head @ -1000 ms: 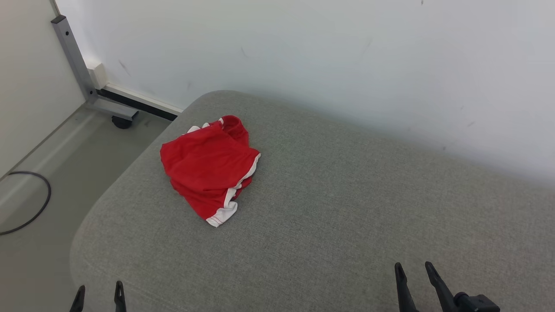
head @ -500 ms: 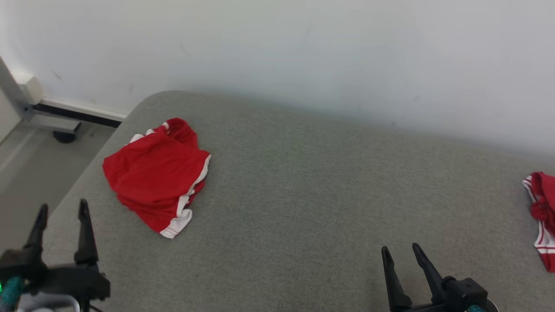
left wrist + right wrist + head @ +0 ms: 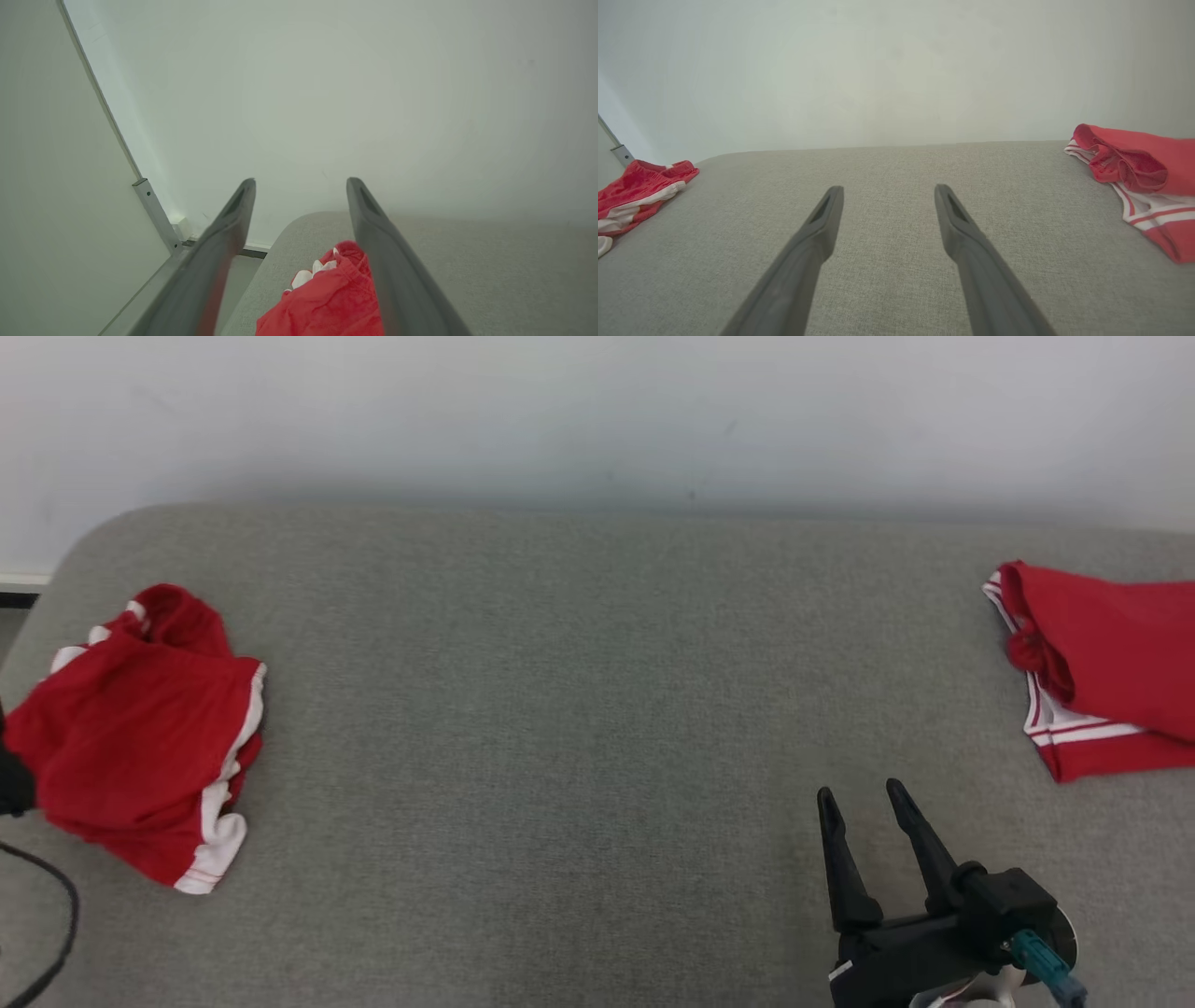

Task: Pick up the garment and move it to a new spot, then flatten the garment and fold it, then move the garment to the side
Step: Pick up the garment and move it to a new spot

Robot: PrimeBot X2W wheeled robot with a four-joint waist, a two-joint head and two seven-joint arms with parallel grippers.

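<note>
- At the near edge of the grey woven cushion (image 3: 579, 709), low on the right, the right gripper (image 3: 861, 791) hovers with its two dark fingers spread wide, holding nothing.
- At the cushion's left end, the left gripper (image 3: 301, 182) is likewise released and empty; the crumpled red shorts with white trim (image 3: 140, 737) show between its fingers, ungripped.
- Well apart, at the right end, a second red garment with white stripes (image 3: 1111, 663) lies on the cushion.
- Behind the cushion rises a plain white wall (image 3: 597, 411).
</note>
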